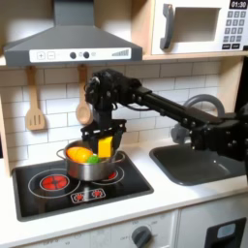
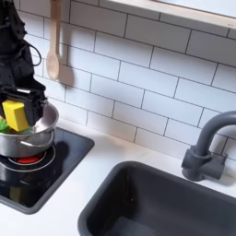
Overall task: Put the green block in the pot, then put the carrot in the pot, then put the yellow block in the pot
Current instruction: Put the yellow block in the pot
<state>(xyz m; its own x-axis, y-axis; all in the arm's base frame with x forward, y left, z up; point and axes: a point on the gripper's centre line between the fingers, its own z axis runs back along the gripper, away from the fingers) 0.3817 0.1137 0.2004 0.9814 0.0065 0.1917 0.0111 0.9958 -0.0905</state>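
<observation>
Your sink point(image 2: 166, 198) sits nearest, faucet point(image 2: 207, 147) beside it.
Over the pot point(image 1: 89, 163) on the stovetop point(image 1: 58, 189), your gripper point(image 1: 105, 147) grasps the yellow block point(image 1: 105, 146); carrot point(image 1: 77, 153) and green block point(image 1: 90, 157) lie inside.

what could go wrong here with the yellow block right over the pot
1. The gripper holds the yellow block just above the pot, near the rim; released off-centre, it might clip the rim and bounce onto the stove.
2. The carrot and green block already lie in the pot, so the yellow block may land on them and roll out.
</observation>
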